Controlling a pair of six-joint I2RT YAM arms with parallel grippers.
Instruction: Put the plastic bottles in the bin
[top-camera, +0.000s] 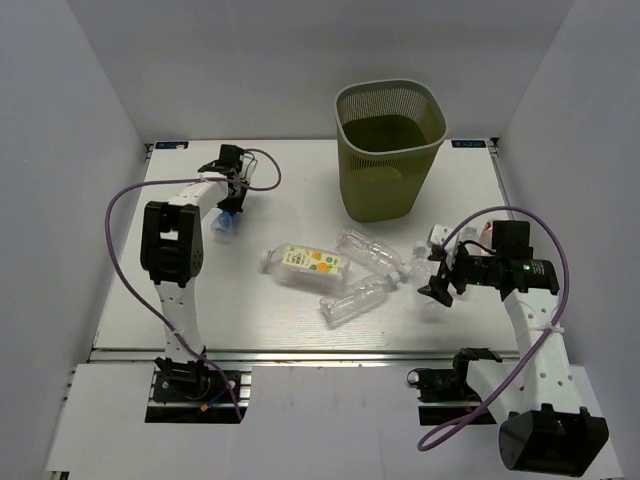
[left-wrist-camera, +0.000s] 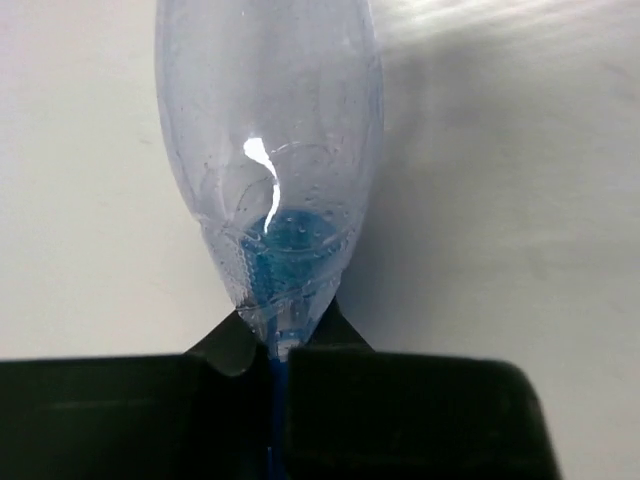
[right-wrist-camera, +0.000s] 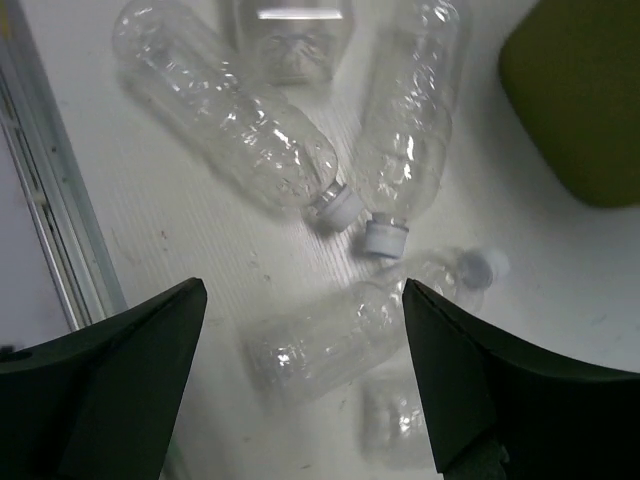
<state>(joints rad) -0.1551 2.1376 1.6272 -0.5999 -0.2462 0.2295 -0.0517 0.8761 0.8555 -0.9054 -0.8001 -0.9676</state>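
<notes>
Bright even light, soft shadows, glare on bottle (left-wrist-camera: 262, 160), wrist views blurry

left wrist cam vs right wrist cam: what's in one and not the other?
Left wrist only: a clear blue-capped bottle pinched in the left claw. Right wrist only: the open right claw over several white-capped bottles lying on their sides, plus a corner of the olive bin. Both: the white table, with a claw at the bottom of the frame.

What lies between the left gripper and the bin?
Only bare table, per the top view; the left gripper, shut on a clear bottle, stands apart from the bin.
</notes>
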